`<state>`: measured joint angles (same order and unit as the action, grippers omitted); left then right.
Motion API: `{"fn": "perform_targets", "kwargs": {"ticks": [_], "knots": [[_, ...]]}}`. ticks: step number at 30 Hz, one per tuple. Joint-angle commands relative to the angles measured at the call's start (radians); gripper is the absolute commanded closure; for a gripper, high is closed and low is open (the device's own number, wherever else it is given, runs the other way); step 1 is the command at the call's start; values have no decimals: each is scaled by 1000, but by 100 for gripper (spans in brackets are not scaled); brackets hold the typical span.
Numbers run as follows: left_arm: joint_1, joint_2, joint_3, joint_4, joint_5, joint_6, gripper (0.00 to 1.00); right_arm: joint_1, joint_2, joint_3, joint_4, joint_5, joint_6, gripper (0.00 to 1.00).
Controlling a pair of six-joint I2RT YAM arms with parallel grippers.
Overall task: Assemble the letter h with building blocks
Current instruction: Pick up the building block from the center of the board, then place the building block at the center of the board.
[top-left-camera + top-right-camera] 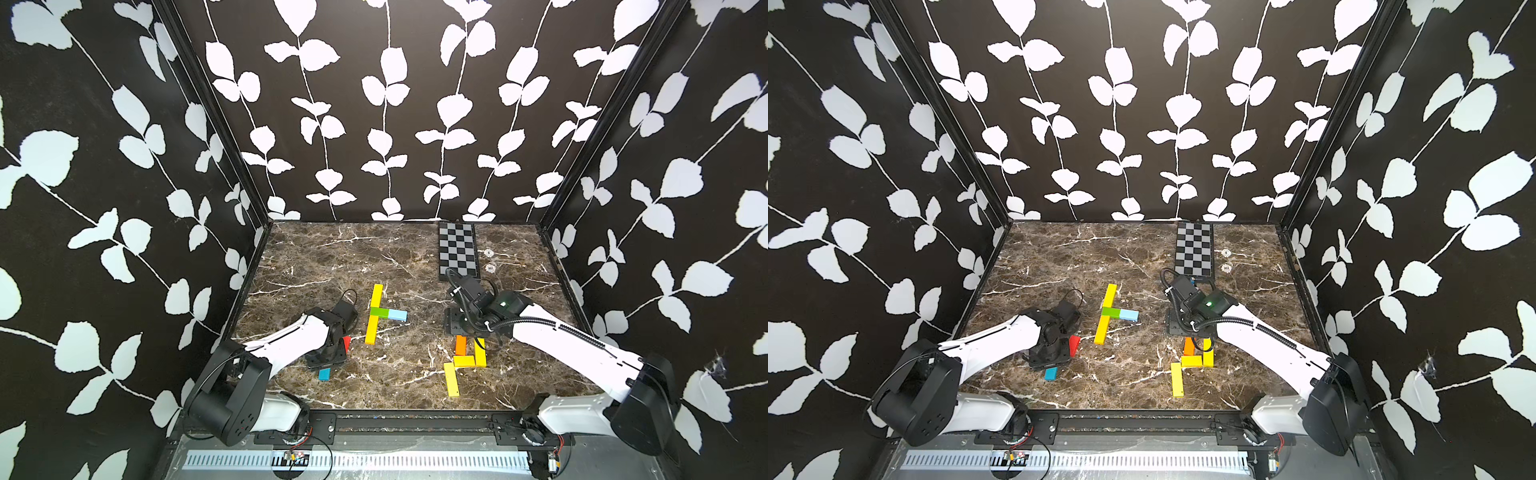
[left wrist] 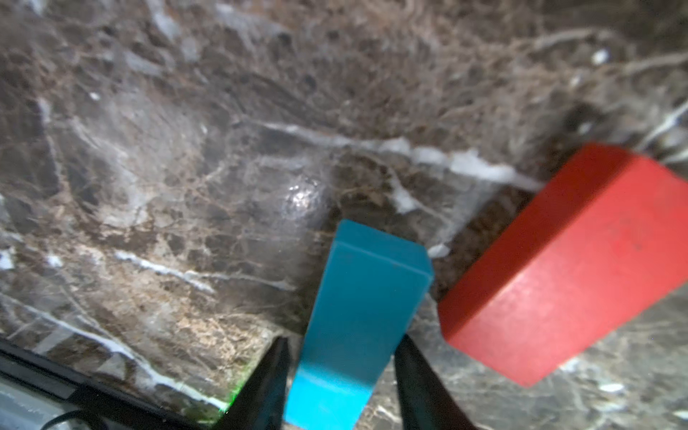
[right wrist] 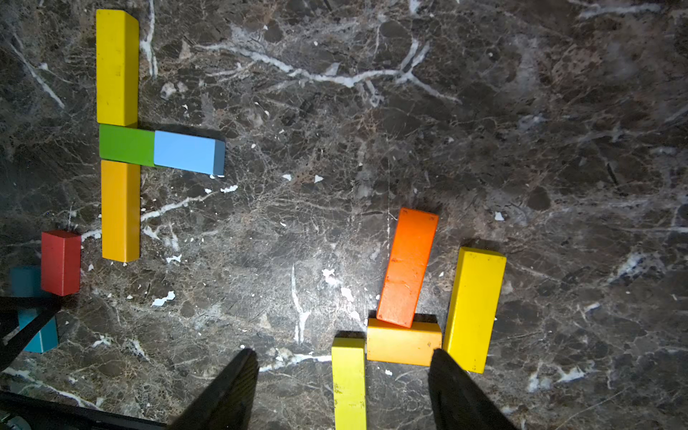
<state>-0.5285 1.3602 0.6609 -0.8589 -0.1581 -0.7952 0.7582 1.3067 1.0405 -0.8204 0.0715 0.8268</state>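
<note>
A: What do both top views give?
B: Near the middle of the desk (image 1: pixel 316 257), a green block (image 1: pixel 379 311) sits between a far yellow bar (image 1: pixel 376 296) and a near yellow bar (image 1: pixel 372 330), all in one line. A light blue block (image 1: pixel 397 315) runs from the green one toward the right edge.
A: And off that line?
B: Toward the left edge, a red block (image 1: pixel 346 344) and a blue block (image 1: pixel 324 374) peek out from under the left arm (image 1: pixel 291 336). Nearer the right front corner, an orange block (image 1: pixel 1189 345), a short yellow block (image 1: pixel 1192 360), a right yellow bar (image 1: pixel 1208 356) and a long yellow bar (image 1: pixel 1177 379) huddle by the right arm (image 1: pixel 1258 336). A checkered board (image 1: pixel 1195 249) lies at the far edge.
A: The left wrist view?
B: The left fingers (image 2: pixel 260 391) flank the blue block (image 2: pixel 357 305), close against its long sides. Blur hides whether they truly clamp it. The red block (image 2: pixel 558 268) lies just beside.
A: The right wrist view?
B: The right fingers (image 3: pixel 223 394) stand wide apart, holding nothing. The long yellow bar's end and the short yellow block show between them. The orange block, tilted, touches the short one.
</note>
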Motion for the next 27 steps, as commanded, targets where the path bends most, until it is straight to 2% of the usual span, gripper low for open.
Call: {"fn": "perform_targets", "kwargs": {"ticks": [1, 9, 13, 17, 21, 24, 27], "knots": [[12, 35, -38, 17, -35, -10, 58, -5, 4, 7, -7, 19, 8, 29], [16, -14, -2, -54, -69, -18, 83, -5, -11, 0, 0, 18, 10, 30], [14, -142, 88, -166, -113, -4, 89, -7, -30, -4, 6, 20, 8, 30], [-1, -212, 198, -168, -72, 43, 96, -29, -57, -16, 10, 17, 20, 30], [-100, -105, 311, -121, -16, 49, 100, -91, -98, -54, 27, -22, 36, 30], [-230, 41, 413, -76, 8, 67, 100, -122, -127, -74, 19, -32, 41, 30], [-309, 203, 512, -50, 34, 104, 100, -149, -149, -92, 4, -40, 46, 31]]}}
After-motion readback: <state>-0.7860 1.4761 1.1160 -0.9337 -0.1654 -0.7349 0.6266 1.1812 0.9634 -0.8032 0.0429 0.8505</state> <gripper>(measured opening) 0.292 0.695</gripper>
